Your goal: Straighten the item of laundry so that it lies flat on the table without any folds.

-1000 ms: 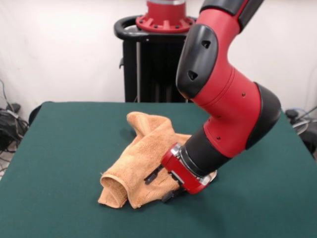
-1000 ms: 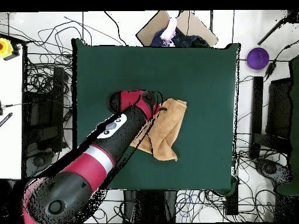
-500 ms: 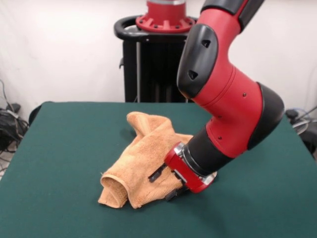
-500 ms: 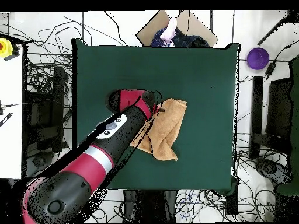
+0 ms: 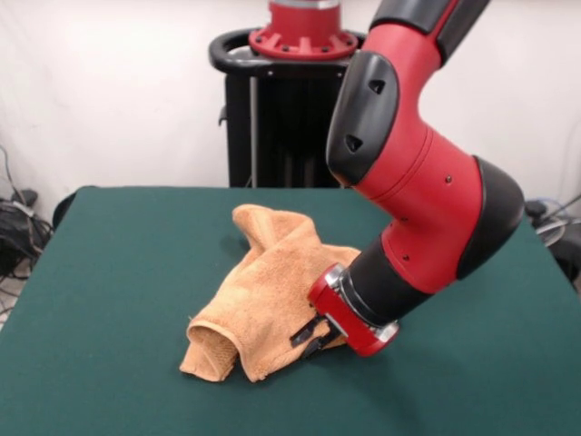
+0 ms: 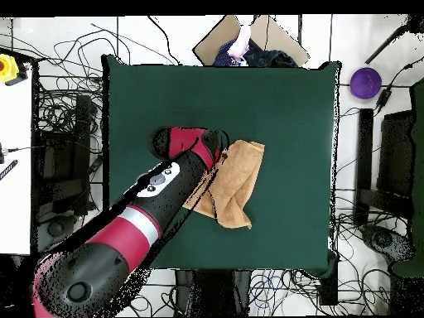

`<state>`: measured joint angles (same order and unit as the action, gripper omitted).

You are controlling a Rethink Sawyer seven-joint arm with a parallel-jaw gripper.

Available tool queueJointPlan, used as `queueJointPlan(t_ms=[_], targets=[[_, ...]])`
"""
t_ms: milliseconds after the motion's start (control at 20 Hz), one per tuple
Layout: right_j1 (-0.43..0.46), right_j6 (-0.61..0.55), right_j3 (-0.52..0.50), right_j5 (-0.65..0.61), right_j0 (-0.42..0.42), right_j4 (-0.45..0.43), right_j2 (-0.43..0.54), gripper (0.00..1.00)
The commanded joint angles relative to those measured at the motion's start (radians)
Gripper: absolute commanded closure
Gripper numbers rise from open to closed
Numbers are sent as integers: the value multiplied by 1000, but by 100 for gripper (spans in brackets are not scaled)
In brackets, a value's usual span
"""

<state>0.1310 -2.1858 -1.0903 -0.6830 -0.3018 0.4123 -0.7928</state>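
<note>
Gripper against rumpled towel on green table

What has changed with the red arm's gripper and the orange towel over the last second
The gripper closed: its black fingers, spread a second ago, now pinch the orange-tan terry-cloth towel at its edge. The towel stayed crumpled in place on the dark green table.

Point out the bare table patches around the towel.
Bare green table runs from the crumpled towel to the picture-left edge, and along the far edge by the pedestal. It is crowded picture-right of the towel, where the end effector sits at the cloth.
</note>
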Motion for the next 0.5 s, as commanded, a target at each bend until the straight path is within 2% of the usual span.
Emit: queueJointPlan(t_ms=[50, 500], targets=[[77, -357, -11, -121, -18, 82, 117, 100], [73, -342, -27, -65, -19, 82, 129, 100]])
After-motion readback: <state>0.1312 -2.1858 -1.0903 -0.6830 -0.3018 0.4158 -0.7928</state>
